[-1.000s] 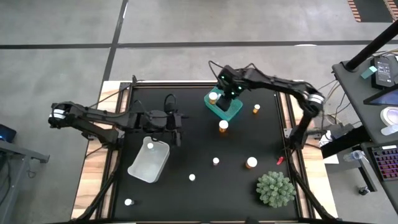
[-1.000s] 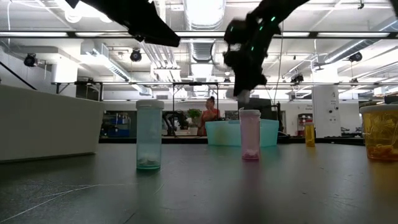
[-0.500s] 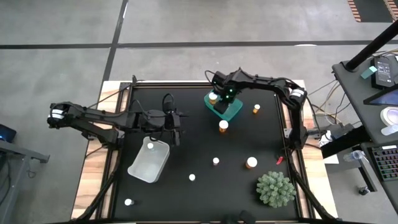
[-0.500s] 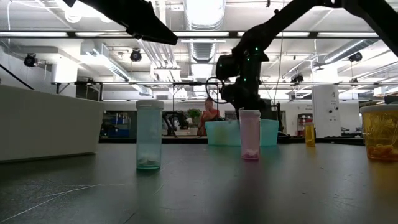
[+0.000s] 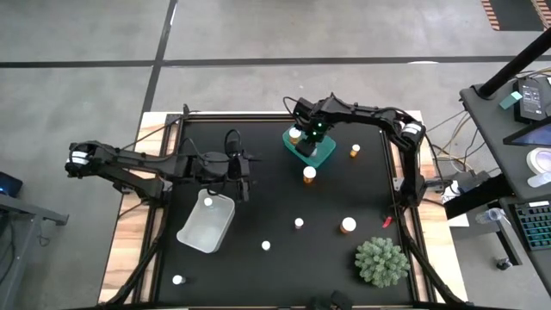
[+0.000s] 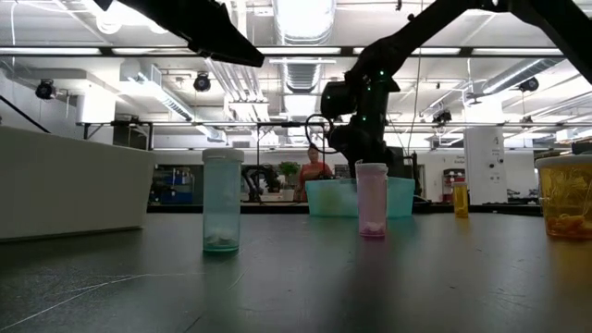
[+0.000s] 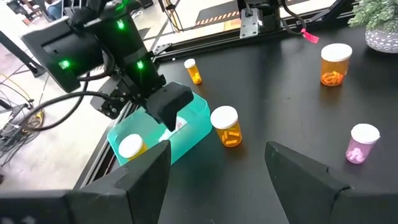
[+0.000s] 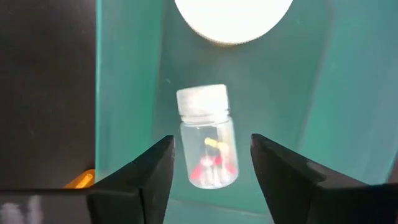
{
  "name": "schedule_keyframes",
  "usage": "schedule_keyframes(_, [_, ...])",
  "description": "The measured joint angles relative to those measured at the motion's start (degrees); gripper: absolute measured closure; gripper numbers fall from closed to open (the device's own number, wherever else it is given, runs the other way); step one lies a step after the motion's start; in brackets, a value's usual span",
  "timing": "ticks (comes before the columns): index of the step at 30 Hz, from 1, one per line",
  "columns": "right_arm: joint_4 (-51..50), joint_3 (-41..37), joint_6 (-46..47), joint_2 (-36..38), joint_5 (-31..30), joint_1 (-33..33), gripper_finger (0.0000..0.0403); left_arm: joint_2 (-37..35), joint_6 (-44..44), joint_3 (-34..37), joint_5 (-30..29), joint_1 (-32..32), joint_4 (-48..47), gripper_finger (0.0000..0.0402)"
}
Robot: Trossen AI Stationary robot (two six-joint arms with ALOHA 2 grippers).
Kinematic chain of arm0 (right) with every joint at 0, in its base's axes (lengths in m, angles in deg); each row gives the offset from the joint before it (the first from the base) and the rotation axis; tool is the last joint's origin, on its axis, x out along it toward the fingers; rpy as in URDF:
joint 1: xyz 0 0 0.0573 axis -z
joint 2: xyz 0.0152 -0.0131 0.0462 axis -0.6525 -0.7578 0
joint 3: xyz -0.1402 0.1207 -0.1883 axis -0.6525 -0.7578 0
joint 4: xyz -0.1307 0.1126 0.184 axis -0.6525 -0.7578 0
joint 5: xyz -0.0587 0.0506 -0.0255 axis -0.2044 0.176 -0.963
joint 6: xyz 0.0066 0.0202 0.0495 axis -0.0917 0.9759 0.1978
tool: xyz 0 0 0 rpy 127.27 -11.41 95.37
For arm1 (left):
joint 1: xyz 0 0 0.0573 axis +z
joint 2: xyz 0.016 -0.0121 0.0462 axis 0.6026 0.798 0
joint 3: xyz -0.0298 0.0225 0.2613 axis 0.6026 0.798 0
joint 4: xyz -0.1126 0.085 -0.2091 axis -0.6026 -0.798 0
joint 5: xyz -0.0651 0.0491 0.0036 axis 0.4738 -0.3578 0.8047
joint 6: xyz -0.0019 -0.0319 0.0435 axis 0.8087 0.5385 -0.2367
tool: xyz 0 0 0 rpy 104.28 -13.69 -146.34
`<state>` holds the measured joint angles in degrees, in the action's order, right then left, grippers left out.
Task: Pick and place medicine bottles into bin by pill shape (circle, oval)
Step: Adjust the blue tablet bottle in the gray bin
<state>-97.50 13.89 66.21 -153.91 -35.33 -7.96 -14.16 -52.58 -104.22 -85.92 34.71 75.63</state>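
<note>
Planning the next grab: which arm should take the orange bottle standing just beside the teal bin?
Right. Its open tool hangs over the teal bin, next to the orange bottle. The left tool sits farther off by the clear bin.

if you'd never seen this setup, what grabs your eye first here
First, the right tool, open over the teal bin at the table's far side, with a small clear bottle lying in the bin between its fingers, beside a white-capped bottle. Next, the spiky green plant at the near right corner. The left tool hangs open above the translucent white bin on the left.
</note>
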Motion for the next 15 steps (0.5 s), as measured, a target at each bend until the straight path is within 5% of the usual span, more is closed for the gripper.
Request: schedule_keyframes(15, [2.1, -1.8, 0.3, 10.5, -0.2, -4.0, 0.0177, 0.0, 5.9, 0.0, 0.0, -0.1, -0.1, 0.0158])
